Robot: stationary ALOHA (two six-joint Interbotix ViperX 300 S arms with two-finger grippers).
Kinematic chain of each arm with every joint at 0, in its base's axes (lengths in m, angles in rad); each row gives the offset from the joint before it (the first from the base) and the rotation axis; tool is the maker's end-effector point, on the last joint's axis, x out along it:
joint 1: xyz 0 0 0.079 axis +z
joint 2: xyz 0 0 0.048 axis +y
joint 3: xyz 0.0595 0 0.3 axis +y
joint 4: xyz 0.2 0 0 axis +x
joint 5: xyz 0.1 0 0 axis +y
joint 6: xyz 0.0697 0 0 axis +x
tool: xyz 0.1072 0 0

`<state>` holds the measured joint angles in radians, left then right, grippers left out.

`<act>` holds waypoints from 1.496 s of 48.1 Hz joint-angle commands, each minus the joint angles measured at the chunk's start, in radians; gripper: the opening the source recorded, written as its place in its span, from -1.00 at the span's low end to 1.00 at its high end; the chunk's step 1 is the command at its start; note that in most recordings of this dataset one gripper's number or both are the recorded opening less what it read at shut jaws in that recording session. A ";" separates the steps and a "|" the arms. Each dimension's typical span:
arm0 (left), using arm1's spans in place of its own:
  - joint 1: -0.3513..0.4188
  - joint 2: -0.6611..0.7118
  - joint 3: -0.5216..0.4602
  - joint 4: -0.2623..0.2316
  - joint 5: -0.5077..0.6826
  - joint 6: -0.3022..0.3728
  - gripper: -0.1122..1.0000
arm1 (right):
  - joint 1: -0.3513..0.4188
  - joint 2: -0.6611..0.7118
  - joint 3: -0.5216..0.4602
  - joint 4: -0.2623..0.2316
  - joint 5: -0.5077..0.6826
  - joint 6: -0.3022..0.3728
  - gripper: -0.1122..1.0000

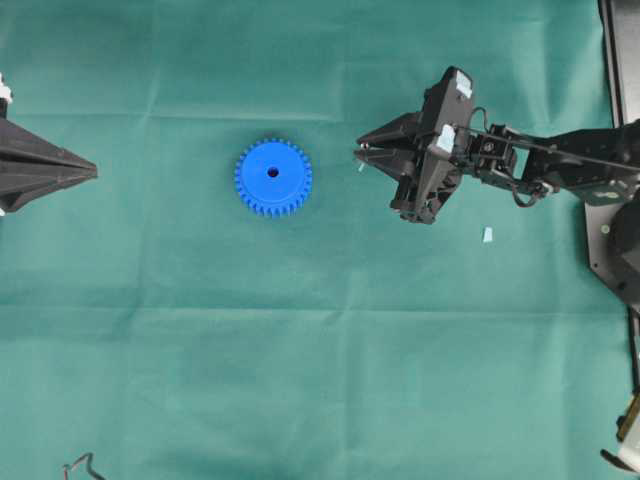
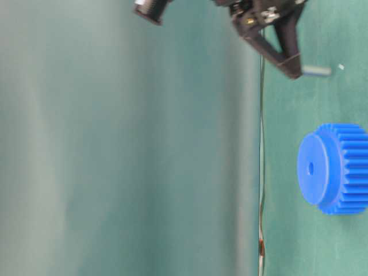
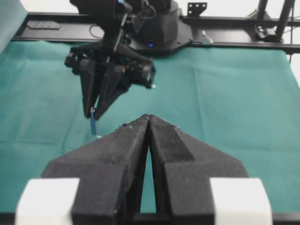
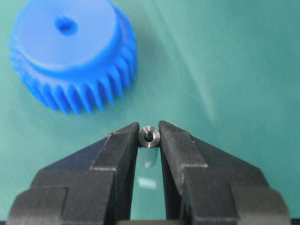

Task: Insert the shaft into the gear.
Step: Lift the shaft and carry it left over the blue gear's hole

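Observation:
The blue toothed gear (image 1: 273, 177) lies flat on the green cloth, hub and centre hole facing up, also seen in the right wrist view (image 4: 70, 51). My right gripper (image 1: 358, 155) hovers to the gear's right, shut on the shaft (image 4: 149, 136), a small silvery pin pinched between the fingertips. The shaft (image 2: 316, 71) hangs upright below the tips, its lower end close to the cloth. In the left wrist view the shaft (image 3: 93, 121) juts down from the right gripper (image 3: 93, 112). My left gripper (image 1: 92, 172) rests at the left edge, shut on nothing, far from the gear.
A pale scrap (image 1: 487, 235) lies on the cloth below the right arm. A tiny pale speck (image 1: 360, 167) sits under the right fingertips. A black frame (image 1: 612, 60) borders the table's right side. A bent wire (image 1: 80, 465) shows at the bottom left corner.

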<state>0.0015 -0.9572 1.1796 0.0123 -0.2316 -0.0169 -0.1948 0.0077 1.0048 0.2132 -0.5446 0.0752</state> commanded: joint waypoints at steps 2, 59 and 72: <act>0.003 0.005 -0.025 0.002 -0.005 0.002 -0.79 | -0.003 -0.087 -0.032 0.000 0.077 -0.015 -0.46; 0.003 0.005 -0.026 0.002 -0.006 0.002 -0.79 | 0.069 0.066 -0.413 -0.031 0.316 -0.061 -0.46; 0.003 0.005 -0.026 0.002 -0.006 0.002 -0.79 | 0.069 0.083 -0.399 -0.029 0.310 -0.058 -0.46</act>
<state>0.0015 -0.9572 1.1796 0.0123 -0.2316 -0.0169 -0.1273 0.0936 0.6151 0.1841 -0.2301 0.0138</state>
